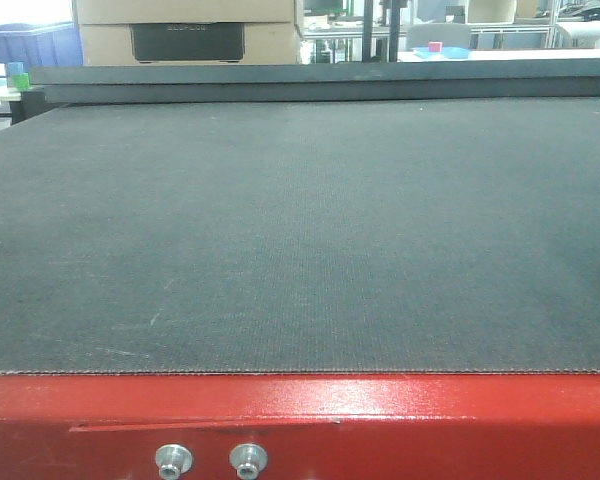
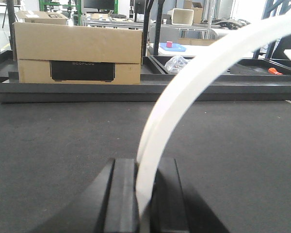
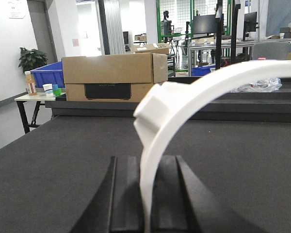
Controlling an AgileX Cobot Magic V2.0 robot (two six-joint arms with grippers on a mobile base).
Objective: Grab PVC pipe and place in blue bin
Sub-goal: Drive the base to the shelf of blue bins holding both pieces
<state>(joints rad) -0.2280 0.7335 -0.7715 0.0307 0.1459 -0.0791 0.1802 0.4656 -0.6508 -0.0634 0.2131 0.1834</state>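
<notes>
Left gripper (image 2: pixel 144 165) is clenched on the curved white PVC pipe (image 2: pixel 191 73), which arches up to the right of the cardboard box (image 2: pixel 77 46). Right gripper (image 3: pixel 146 162) clasps the pipe likewise. Its view shows the blue bin (image 3: pixel 46 75) left of the cardboard box.

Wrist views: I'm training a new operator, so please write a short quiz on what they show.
1. True or false: the pipe lies flat on the mat.
2. Behind the mat in the left wrist view stands: A a box, B a ladder, C a bucket.
3. Which grippers hold the pipe?
Key: 1 false, it arches up off the mat. 2 A. 3 Both, the left gripper and the right gripper.
</notes>
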